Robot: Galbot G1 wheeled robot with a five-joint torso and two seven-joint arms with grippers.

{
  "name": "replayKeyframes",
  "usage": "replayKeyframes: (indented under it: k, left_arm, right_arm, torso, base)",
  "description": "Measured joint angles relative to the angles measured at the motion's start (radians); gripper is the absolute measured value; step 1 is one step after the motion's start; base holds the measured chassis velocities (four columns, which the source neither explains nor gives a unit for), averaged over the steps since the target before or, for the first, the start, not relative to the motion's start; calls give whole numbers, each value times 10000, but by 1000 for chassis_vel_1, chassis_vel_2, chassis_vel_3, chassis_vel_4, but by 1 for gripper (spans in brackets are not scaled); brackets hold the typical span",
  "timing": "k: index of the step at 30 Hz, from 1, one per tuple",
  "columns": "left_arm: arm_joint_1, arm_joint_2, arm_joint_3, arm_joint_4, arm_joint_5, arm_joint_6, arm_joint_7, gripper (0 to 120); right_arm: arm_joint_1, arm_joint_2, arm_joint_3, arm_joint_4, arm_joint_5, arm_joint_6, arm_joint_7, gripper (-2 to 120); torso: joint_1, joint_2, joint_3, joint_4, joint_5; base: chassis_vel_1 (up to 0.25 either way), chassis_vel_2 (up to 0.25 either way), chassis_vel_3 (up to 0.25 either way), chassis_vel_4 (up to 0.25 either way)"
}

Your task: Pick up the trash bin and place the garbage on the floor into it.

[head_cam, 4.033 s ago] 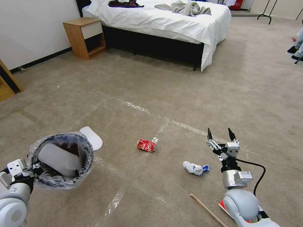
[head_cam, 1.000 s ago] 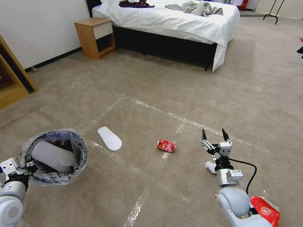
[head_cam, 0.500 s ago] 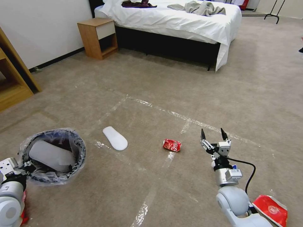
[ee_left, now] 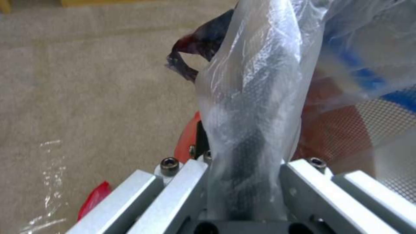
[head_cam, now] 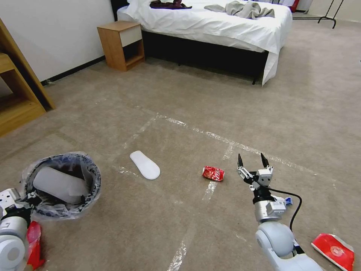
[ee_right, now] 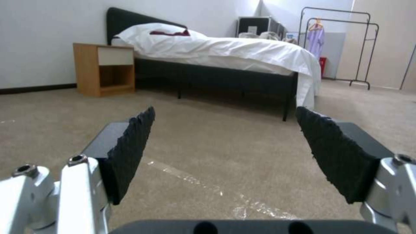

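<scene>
The trash bin [head_cam: 94,177], a mesh bucket lined with a clear bag, hangs low at the left above the floor [head_cam: 210,109]. My left gripper [head_cam: 29,198] is shut on its rim, and the left wrist view shows the bag-wrapped rim [ee_left: 251,107] clamped between the fingers. One white slipper [head_cam: 56,184] lies inside the bin. Garbage lies on the carpet: another white slipper [head_cam: 145,170], a crushed red can [head_cam: 213,173] and red wrappers [head_cam: 333,250] [head_cam: 34,244]. My right gripper [head_cam: 251,160] [ee_right: 225,152] hovers open, right of the can.
A bed [head_cam: 210,26] with white sheets and a wooden nightstand [head_cam: 122,45] stand at the back. Wooden shelving [head_cam: 15,94] lines the left wall. A clothes rack [ee_right: 336,48] stands beyond the bed. Shiny tape strips [head_cam: 195,130] cross the open carpet.
The whole head view has shifted, so the camera moved: slipper, can and bed slid right in the picture. A red wrapper has come into view at lower left. Both grippers keep their states.
</scene>
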Motion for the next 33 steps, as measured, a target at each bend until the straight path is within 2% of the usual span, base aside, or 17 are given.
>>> replayKeyframes:
  k: [9, 33]
  left_arm:
    - [-1, 1, 30, 205, 182, -328, 232, 0]
    - [-62, -52, 85, 215, 21, -260, 115, 0]
  right_arm:
    - [67, 24, -58, -88, 66, 78, -19, 84]
    - [113, -7, -79, -107, 111, 89, -17, 84]
  torso:
    - [0, 0, 0, 0, 1]
    - [1, 0, 0, -1, 0]
  base:
    - [0, 0, 0, 0]
    - [0, 0, 0, 0]
